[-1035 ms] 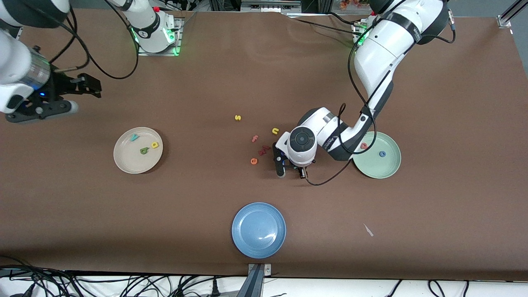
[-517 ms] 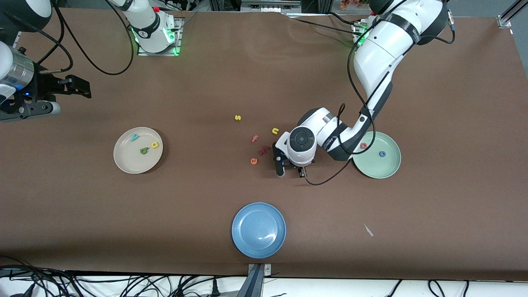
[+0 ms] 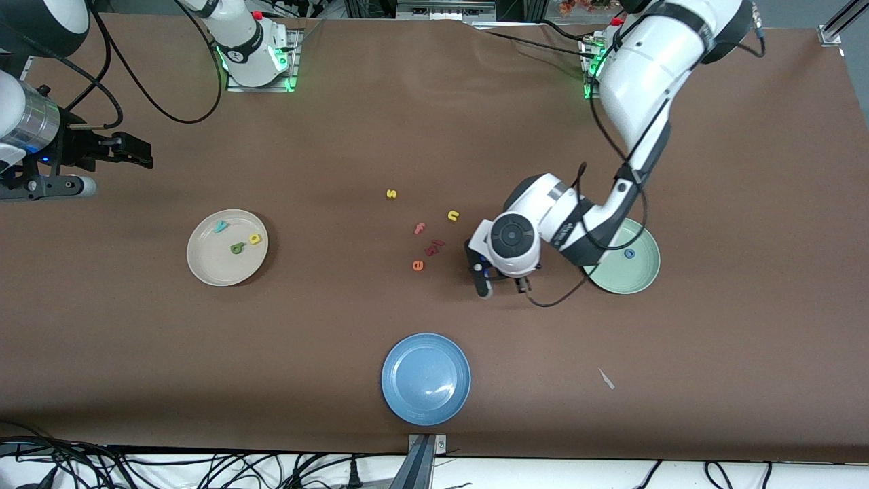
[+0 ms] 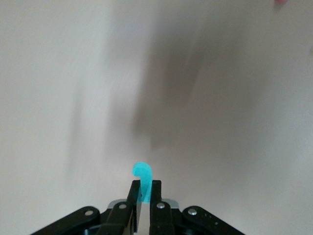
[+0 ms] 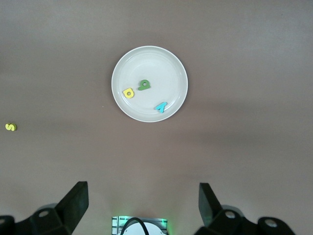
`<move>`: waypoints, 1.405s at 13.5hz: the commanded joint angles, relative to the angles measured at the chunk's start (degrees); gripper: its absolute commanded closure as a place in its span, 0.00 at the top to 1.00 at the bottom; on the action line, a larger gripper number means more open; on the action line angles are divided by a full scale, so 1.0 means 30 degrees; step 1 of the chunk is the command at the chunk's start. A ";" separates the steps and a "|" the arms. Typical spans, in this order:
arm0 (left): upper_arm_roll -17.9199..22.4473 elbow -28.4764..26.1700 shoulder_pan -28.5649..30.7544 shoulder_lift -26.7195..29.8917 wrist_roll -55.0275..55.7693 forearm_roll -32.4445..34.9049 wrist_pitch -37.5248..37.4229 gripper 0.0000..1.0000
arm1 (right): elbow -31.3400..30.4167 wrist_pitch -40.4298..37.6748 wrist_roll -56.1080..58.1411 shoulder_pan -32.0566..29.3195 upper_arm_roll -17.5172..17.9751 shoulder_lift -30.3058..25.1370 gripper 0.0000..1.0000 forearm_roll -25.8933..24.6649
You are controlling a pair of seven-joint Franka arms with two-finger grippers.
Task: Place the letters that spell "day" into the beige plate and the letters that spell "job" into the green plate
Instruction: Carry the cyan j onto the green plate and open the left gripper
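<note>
A teal hooked "j" [image 4: 143, 172] is pinched in my left gripper [image 4: 145, 188], which is shut on it. That gripper [image 3: 502, 273] hangs over the bare table between the loose letters and the green plate [image 3: 641, 275]. A blue "o" [image 3: 629, 254] lies in that plate; the arm hides part of it, and no salmon letter shows. The beige plate [image 3: 204, 268] holds a teal "y" [image 3: 220, 225], a dark green letter [image 3: 237, 248] and a yellow letter [image 3: 254, 238]. My right gripper [image 5: 142, 193] is open, high over the right arm's end of the table [image 3: 47, 187], waiting.
Loose letters lie mid-table: yellow "s" [image 3: 391, 194], yellow "n" [image 3: 453, 216], pink "f" [image 3: 419, 228], a dark red piece [image 3: 434, 246], orange "e" [image 3: 417, 265]. A blue plate [image 3: 426, 378] sits nearest the front camera. A white scrap [image 3: 606, 379] lies beside it.
My left gripper has shut on the teal "j" and shifted toward the green plate. The right arm drew back a little toward its end of the table.
</note>
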State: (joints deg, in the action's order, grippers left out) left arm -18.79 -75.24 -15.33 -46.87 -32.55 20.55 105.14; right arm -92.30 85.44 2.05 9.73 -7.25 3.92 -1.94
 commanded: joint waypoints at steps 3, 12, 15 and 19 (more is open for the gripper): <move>-0.0211 -0.1138 0.4103 0.1942 0.1097 0.0301 -0.2058 0.00 | -0.0201 0.0612 -0.0303 -0.0107 0.0074 -0.0222 1.00 0.0472; -0.0387 -0.6207 0.7924 0.2235 0.1210 0.0593 0.2745 0.00 | -0.0055 0.0963 -0.0303 -0.0107 0.0074 -0.0134 1.00 0.0677; -0.0446 -0.6559 0.7806 0.2264 0.1593 0.0593 0.2775 0.00 | 0.0004 0.1052 -0.0216 -0.0194 -0.0072 -0.0134 1.00 0.0677; -0.0504 -0.6590 0.7777 0.2264 0.1564 0.0476 0.2775 0.88 | -0.0025 0.1516 -0.0129 -0.0311 -0.0248 0.0013 1.00 0.1468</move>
State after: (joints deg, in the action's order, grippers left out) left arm -20.09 -93.34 7.92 -41.84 -29.09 20.55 112.75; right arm -92.30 88.59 1.90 9.47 -7.85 3.97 0.77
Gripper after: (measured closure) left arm 0.841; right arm 0.000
